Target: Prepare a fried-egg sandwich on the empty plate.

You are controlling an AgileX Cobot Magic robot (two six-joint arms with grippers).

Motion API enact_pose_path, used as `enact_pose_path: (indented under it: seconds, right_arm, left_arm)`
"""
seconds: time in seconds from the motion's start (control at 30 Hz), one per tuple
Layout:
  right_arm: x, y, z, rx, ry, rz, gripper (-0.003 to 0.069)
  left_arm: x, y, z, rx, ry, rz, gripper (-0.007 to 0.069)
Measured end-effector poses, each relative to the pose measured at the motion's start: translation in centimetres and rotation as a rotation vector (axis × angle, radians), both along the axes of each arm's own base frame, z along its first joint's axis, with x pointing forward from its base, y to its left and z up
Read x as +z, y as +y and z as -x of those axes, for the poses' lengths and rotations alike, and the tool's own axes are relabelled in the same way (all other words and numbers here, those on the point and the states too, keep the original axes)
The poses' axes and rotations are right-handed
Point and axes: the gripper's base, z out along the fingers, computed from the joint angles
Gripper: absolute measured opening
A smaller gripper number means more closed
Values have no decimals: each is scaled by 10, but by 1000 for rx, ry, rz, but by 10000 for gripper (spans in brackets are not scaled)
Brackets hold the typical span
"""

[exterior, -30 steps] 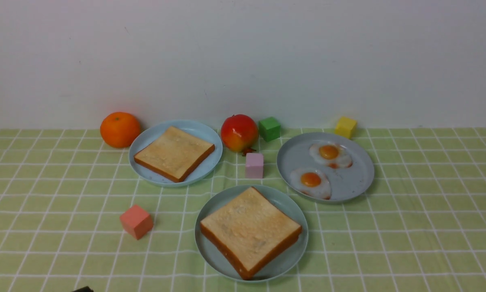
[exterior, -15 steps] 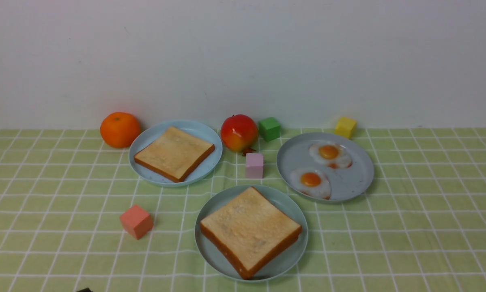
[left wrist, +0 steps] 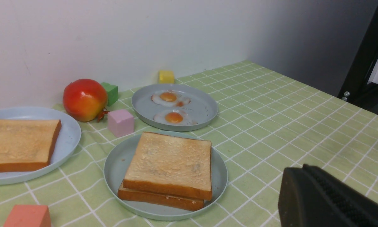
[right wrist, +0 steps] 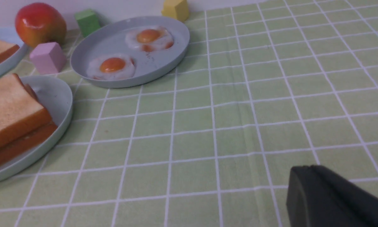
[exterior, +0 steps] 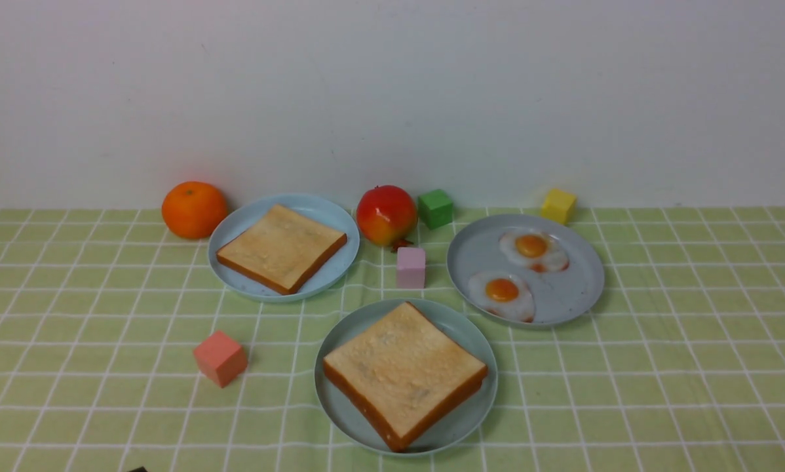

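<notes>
Nearby: pink cube (exterior: 411,267) between plates | apple (exterior: 386,214), orange (exterior: 194,209) behind

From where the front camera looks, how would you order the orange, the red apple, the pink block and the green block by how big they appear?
1. orange and red apple: they look about alike, so I won't rank them.
2. pink block
3. green block, close to the pink block; it sits farther back, which may shrink it.
</notes>
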Motion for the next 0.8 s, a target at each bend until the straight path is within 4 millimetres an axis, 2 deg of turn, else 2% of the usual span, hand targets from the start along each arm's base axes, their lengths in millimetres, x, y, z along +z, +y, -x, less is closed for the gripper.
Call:
enact_pose_path:
  seconds: [0.8]
  right_arm:
    - [0, 0, 0, 5, -1, -4, -3]
  left_arm:
    - [0, 0, 0, 0, 1, -2, -3]
